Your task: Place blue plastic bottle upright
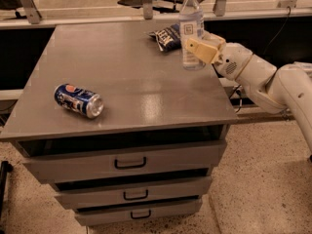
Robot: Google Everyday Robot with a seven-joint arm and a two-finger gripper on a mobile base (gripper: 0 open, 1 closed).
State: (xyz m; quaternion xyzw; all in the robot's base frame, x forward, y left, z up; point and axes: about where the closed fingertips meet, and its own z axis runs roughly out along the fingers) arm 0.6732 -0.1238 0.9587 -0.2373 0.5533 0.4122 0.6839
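Note:
The blue plastic bottle [191, 21], clear with a white cap and a pale label, is held upright above the grey cabinet top [131, 77] near its right edge. My gripper [201, 48] reaches in from the right and is closed around the bottle's lower half. One tan finger [199, 49] crosses in front of the bottle, and the other sits behind it. The bottle's base is still clear of the surface.
A blue soda can [79, 100] lies on its side at the front left of the cabinet top. A dark blue snack bag [165, 36] lies just behind and left of the bottle. Drawers with handles [130, 163] are below. A rail runs behind the cabinet.

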